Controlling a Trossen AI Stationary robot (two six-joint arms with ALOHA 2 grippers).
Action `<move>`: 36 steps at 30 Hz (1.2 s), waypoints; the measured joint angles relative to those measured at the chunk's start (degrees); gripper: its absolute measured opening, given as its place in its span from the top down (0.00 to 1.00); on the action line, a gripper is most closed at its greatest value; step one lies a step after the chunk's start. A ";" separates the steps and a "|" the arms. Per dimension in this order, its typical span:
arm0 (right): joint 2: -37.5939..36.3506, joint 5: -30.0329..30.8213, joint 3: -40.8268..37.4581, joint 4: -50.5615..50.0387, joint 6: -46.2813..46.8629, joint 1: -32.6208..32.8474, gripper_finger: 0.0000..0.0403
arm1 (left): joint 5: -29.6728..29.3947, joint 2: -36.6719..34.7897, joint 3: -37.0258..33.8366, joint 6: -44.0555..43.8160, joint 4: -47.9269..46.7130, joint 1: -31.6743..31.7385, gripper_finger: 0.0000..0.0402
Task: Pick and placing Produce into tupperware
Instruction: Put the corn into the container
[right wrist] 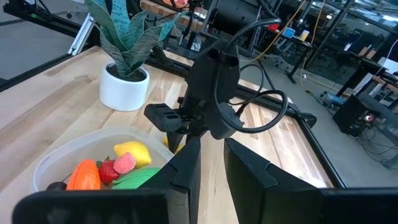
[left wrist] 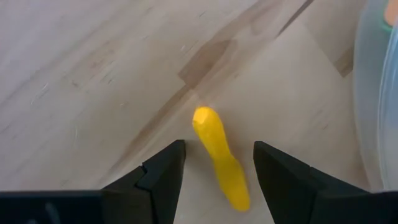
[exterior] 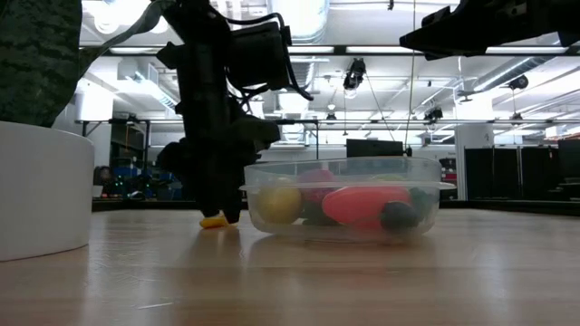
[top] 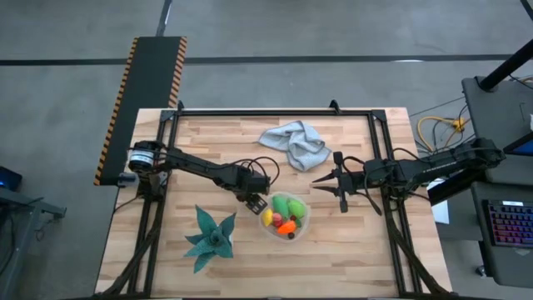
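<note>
The clear round tupperware (top: 286, 215) stands near the table's middle and holds yellow, green, orange, red and dark produce pieces (exterior: 349, 204). One small, long yellow piece (left wrist: 219, 155) lies flat on the wood just left of the container. My left gripper (left wrist: 219, 163) is open and points down over this piece, with one finger on either side and a gap to each. In the low view the yellow piece (exterior: 216, 220) shows under the left gripper (exterior: 220, 204). My right gripper (top: 316, 185) hovers right of the container, its fingers a narrow gap apart (right wrist: 212, 162), holding nothing.
A teal spiky plant in a white pot (top: 208, 237) stands near the front, left of the container. A grey-blue cloth (top: 296, 143) lies crumpled toward the far edge. Bare wood shows at the far left and near right of the table (top: 350, 258).
</note>
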 joint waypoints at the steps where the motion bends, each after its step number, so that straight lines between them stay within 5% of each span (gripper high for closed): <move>1: 0.00 0.00 0.02 0.02 0.02 0.00 0.84 | 0.00 0.07 0.00 0.41 -0.04 0.00 0.55; 6: 0.00 0.00 0.02 0.02 0.02 0.00 0.84 | 0.65 0.04 -0.11 1.93 -0.45 0.07 0.64; 16: 0.00 0.00 0.02 0.02 0.02 0.00 0.84 | 0.98 -0.09 -0.12 10.62 -1.89 0.15 0.97; 27: 0.00 0.00 0.00 0.04 -0.02 0.00 0.84 | 1.72 -3.54 3.72 36.51 -4.81 -0.04 0.98; 36: -0.04 0.00 0.02 -0.16 0.00 0.00 0.84 | -1.46 -7.64 6.82 45.30 -5.00 -0.01 0.98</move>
